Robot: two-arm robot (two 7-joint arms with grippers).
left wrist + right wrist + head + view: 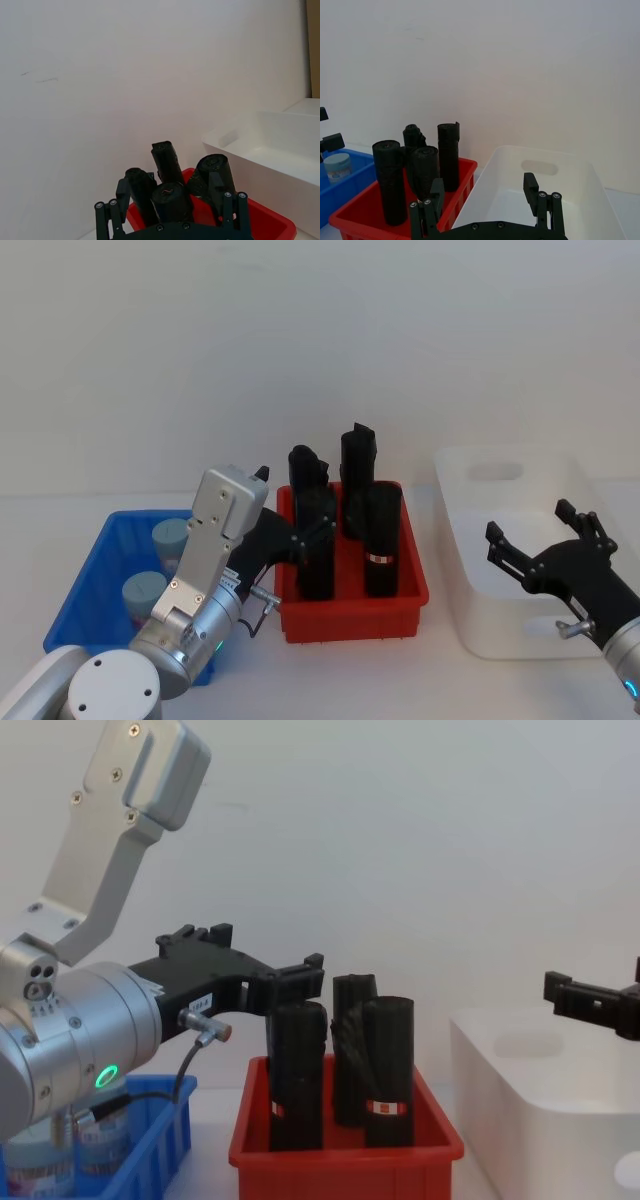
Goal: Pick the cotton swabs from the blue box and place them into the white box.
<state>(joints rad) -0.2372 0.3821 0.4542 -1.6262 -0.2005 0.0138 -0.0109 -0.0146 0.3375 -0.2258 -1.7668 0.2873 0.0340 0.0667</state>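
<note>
1. The left arm's silver wrist housing (205,570) sits closest, rising over the right half of the blue box (80,580). It hides part of the box's interior.
2. The left end effector (170,192) is released and holds nothing. Its fingers are spread wide. In the chest view it hangs about level with the tops of the black rolls (380,540), by the left edge of the red bin (350,620). It points toward the rolls, not down at the jars.
3. The cotton swabs (170,535) are in the blue box. Two grey-blue lids show one behind the other along its left part, upright and close together. Neither jar is touched by a finger.
4. The red bin stands on the surface (50,520) between the blue box and the white box (455,540), so it probably has to be crossed on any carry. The rolls in it are tall, which is likely why the left end effector is held this high.
5. The right end effector (535,530) is also released and empty. It hovers over the near right part of the white box, above its rim.
6. The part of the white box that shows looks bare, so the job seems to be at its start or between transfers.
7. The next move likely calls for the left end effector to tilt down and back over the jars. The risk is brushing a roll.
</note>
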